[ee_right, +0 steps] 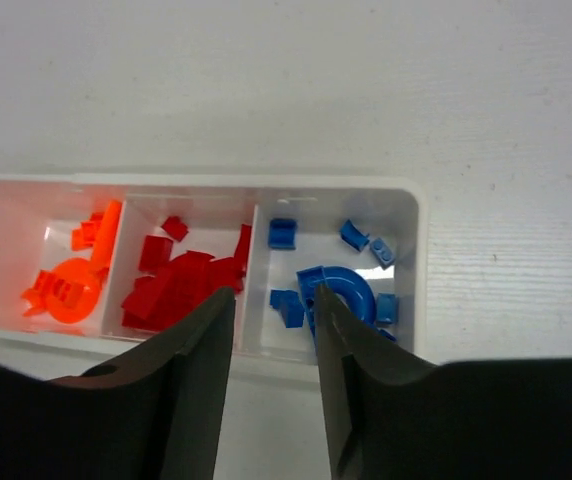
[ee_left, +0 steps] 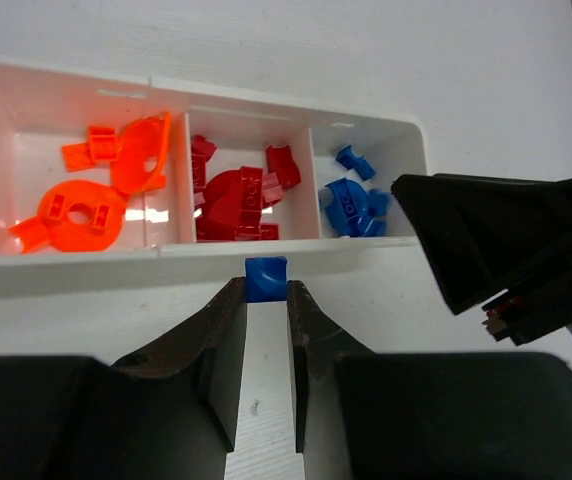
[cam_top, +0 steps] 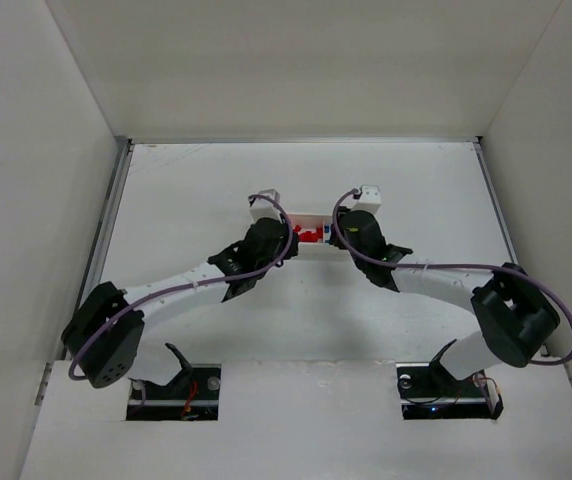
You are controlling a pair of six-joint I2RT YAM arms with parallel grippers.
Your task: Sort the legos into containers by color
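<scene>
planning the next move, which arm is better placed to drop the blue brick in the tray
Left. The left gripper pinches the blue brick just outside the tray, near the red section. The right gripper hangs open and empty.

Left arm (cam_top: pixel 176 288), right arm (cam_top: pixel 436 278) stretch inward, wrists near; left gripper (ee_left: pixel 264 292) pinches blue brick (ee_left: pixel 266 277) at fingertips; right gripper (ee_right: pixel 273 296) fingers parted.

tray (ee_left: pixel 76 262): long, shallow, white; thin dividers make three side-by-side compartments
left compartment: orange legos (ee_left: pixel 86 205), one ring-shaped (the largest there)
middle compartment: red legos (ee_left: pixel 236 200), heaped
right compartment: blue legos (ee_left: pixel 351 205), some curved
blue brick (ee_left: pixel 265 276): outside, just beside the tray's near wall, pinched between the left gripper (ee_left: pixel 265 292) fingertips
</scene>
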